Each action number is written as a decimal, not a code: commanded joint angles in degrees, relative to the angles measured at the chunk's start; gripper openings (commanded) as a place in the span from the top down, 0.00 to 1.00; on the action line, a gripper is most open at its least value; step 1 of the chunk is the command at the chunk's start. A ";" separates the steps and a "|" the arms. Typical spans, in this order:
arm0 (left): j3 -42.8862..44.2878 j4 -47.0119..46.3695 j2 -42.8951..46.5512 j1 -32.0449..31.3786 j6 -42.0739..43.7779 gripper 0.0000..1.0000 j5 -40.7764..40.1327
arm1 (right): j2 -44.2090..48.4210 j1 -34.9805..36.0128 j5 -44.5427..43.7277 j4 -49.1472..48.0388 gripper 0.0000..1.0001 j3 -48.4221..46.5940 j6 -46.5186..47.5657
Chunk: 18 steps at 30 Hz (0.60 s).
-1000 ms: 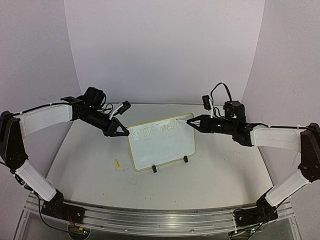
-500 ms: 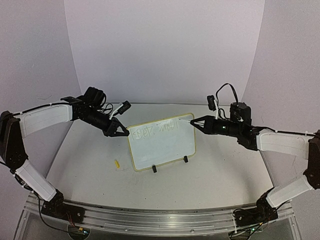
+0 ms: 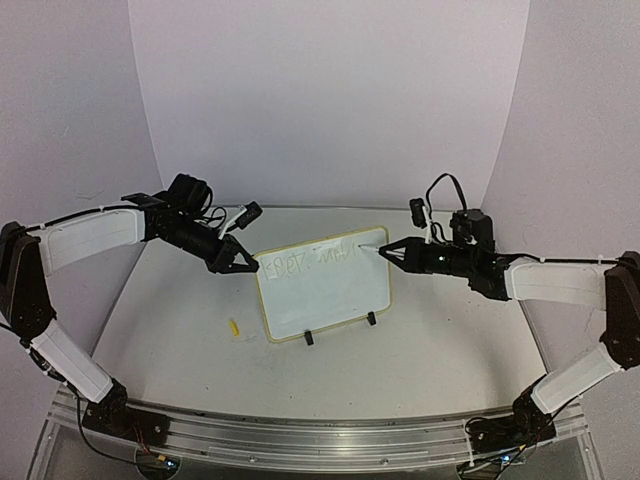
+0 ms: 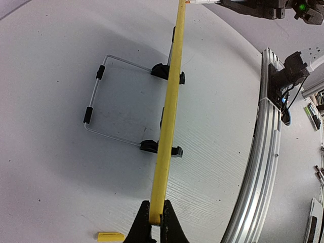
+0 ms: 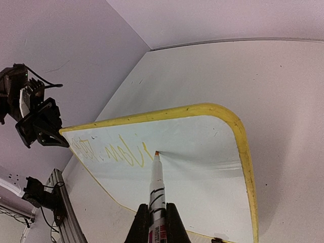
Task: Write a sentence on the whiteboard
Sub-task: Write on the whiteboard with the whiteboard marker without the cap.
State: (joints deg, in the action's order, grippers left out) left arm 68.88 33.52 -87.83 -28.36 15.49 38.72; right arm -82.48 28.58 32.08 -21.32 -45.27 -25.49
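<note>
The whiteboard (image 3: 325,290) stands upright on two black clip feet mid-table, white with a pale yellow rim. It shows face-on in the right wrist view (image 5: 202,172) and edge-on in the left wrist view (image 4: 169,106). My left gripper (image 3: 245,263) is shut on its upper left corner (image 4: 155,215). My right gripper (image 3: 385,250) is shut on a white marker (image 5: 157,195), whose tip touches the board at the end of the sentence (image 5: 111,152), a faint yellow-green scrawl along the top (image 3: 315,260).
A small yellow marker cap (image 3: 234,327) lies on the table left of the board; it also shows in the left wrist view (image 4: 110,236). A wire stand (image 4: 114,101) props the board from behind. A metal rail (image 3: 300,435) runs along the near table edge.
</note>
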 commanded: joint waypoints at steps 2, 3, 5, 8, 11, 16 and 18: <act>0.73 0.25 -0.69 -0.47 2.15 1.00 -4.00 | -0.65 -0.15 -1.94 -0.43 1.00 -2.00 0.87; 0.73 0.24 -0.69 -0.47 2.20 1.00 -4.00 | -0.66 -0.15 -2.05 -0.25 1.00 -1.78 0.90; 0.73 0.27 -0.67 -0.47 2.19 1.00 -4.00 | -0.66 -0.08 -2.27 0.05 1.00 -1.02 0.94; 0.73 0.24 -0.73 -0.47 2.15 1.00 -3.97 | -0.66 -0.05 -2.22 0.22 1.00 0.36 0.77; 0.75 0.26 -0.76 -0.47 2.14 1.00 -3.92 | -0.79 -0.13 -1.85 0.23 1.00 1.64 0.57; 0.73 0.27 -0.93 -0.55 2.17 1.00 -3.91 | -1.10 -0.08 -1.23 0.47 1.00 1.63 0.61; 0.77 0.26 -0.94 -0.56 2.16 1.00 -3.91 | -1.06 -0.08 -1.36 0.62 1.00 1.26 0.73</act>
State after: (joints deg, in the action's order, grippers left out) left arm 68.88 33.50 -87.83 -28.36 15.46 38.73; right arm -82.79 28.58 31.54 -20.82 -43.57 -25.40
